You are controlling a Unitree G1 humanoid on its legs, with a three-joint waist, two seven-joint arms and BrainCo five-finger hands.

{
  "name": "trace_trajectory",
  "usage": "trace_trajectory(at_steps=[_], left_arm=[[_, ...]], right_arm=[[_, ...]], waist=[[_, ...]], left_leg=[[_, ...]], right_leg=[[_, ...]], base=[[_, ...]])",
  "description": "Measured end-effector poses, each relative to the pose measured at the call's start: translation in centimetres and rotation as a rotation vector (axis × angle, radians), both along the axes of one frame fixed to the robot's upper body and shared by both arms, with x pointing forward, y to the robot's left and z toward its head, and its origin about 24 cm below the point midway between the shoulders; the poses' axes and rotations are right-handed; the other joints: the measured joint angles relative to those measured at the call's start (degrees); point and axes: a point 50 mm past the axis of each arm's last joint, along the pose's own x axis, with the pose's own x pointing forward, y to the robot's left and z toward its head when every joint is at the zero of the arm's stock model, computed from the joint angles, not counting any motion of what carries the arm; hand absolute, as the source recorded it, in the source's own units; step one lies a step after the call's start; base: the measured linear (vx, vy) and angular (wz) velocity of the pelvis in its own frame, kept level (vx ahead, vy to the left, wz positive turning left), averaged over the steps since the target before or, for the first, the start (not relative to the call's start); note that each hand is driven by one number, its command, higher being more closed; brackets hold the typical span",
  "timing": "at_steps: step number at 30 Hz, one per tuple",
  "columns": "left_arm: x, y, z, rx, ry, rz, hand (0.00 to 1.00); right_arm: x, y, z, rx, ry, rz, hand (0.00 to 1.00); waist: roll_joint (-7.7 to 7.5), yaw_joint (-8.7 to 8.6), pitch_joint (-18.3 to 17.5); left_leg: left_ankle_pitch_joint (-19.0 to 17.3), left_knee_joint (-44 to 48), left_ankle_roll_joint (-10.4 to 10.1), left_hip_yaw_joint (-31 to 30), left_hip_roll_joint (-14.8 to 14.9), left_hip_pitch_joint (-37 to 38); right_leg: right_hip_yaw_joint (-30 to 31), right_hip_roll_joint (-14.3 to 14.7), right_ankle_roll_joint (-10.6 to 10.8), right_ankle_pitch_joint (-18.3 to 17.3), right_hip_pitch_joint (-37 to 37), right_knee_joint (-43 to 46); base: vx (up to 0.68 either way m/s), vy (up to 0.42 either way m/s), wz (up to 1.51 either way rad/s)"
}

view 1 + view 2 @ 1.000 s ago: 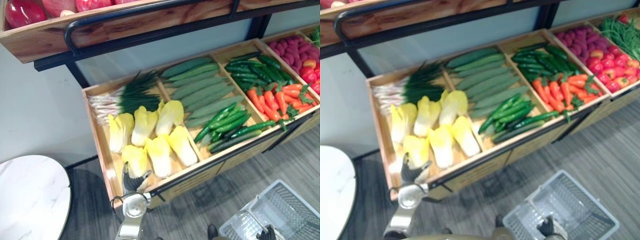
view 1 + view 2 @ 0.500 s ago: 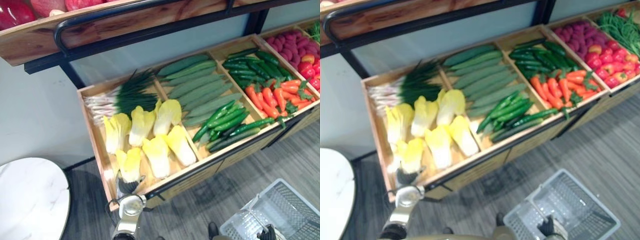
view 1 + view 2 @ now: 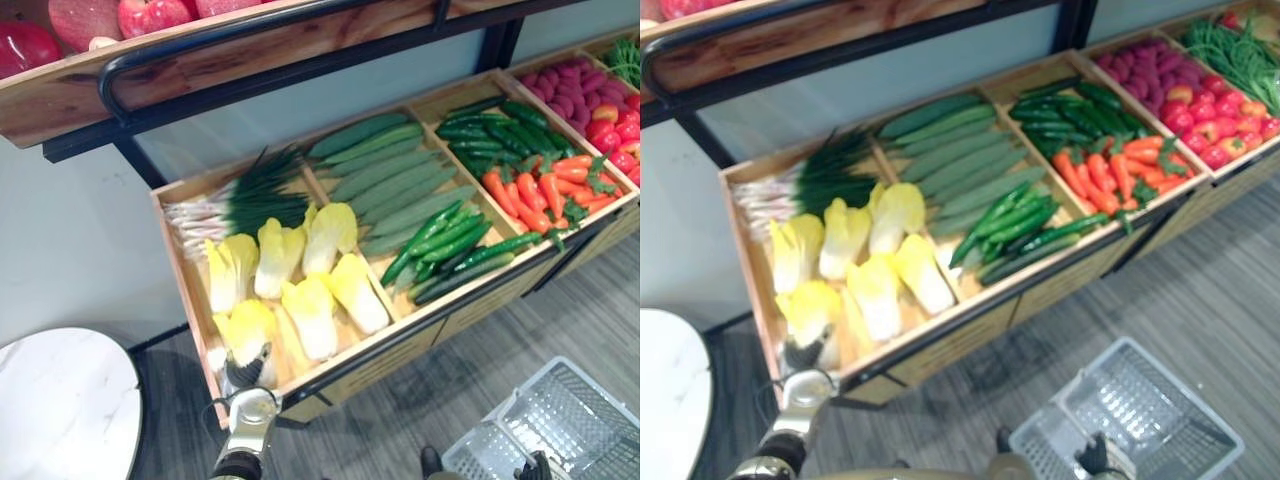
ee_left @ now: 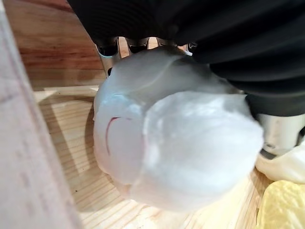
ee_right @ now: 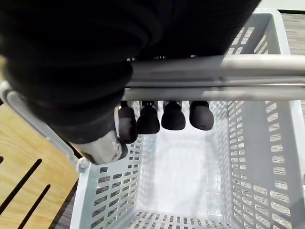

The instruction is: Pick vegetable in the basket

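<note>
At the lower left of the left eye view, the left hand (image 3: pixel 247 368) is seen at the near left corner of a wooden crate (image 3: pixel 176 262). It is closing on the white base of a napa cabbage (image 3: pixel 243 326), the nearest and leftmost of the yellow-leafed heads. In the left wrist view that pale base (image 4: pixel 181 143) is pressed close against the palm, with silver fingers (image 4: pixel 109 51) behind it and the thumb on its other side. Whether the head is lifted off the crate's floor cannot be told.

The other cabbages (image 3: pixel 282 256) are laid beside it and behind it in the same compartment, with spring onions (image 3: pixel 240 198) at the back. Cucumbers (image 3: pixel 392 170) and green chillies (image 3: pixel 442 245) are held in the next compartment to the right, and carrots (image 3: pixel 542 190) in the one after that. Red apples (image 3: pixel 142 14) are seen on the upper shelf at the top left, and a white round table (image 3: pixel 60 400) at the lower left.

At the lower right, a grey plastic basket (image 3: pixel 1165 400) is carried by the right hand (image 3: pixel 1095 453). In the right wrist view the dark-tipped fingers (image 5: pixel 172 115) are curled round its handle (image 5: pixel 224 76). No vegetable is seen on the part of the basket's bottom that shows.
</note>
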Motion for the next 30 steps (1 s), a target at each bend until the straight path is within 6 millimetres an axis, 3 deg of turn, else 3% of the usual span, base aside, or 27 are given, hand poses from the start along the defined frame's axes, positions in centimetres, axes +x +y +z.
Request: trace_trajectory(at_steps=[8,17,30], left_arm=[[0.1,0.3,-0.3,-0.055,0.009,0.024,1.0],[0.1,-0.9,-0.3,-0.16,-0.023,-0.042,1.0],[-0.2,-3.5,1.9,-0.233,-0.155,-0.226,1.0]], right_arm=[[-0.2,0.3,-0.3,0.009,0.037,0.019,1.0],[-0.2,0.2,-0.4,0.003,0.063,0.007,1.0],[0.3,0.0,-0.3,0.015,0.054,-0.021,1.0]], waist=[[-0.7,-0.05,0.24],[-0.88,0.11,0.25],[-0.57,0.16,0.05]], left_leg=[[-0.02,0.0,-0.03,-0.42,0.09,0.88],[0.0,0.0,0.0,-2.47,-0.39,0.64],[0.47,0.01,0.55,-4.72,-0.47,-0.43]], right_leg=[[-0.63,0.05,0.1,0.36,1.66,-0.98],[-2.59,-0.65,0.15,0.36,2.68,-1.43],[-5.63,-0.96,0.2,0.31,2.87,-0.86]], base=[[0.0,-0.023,0.02],[-0.01,-0.021,0.12],[-0.01,-0.025,0.08]])
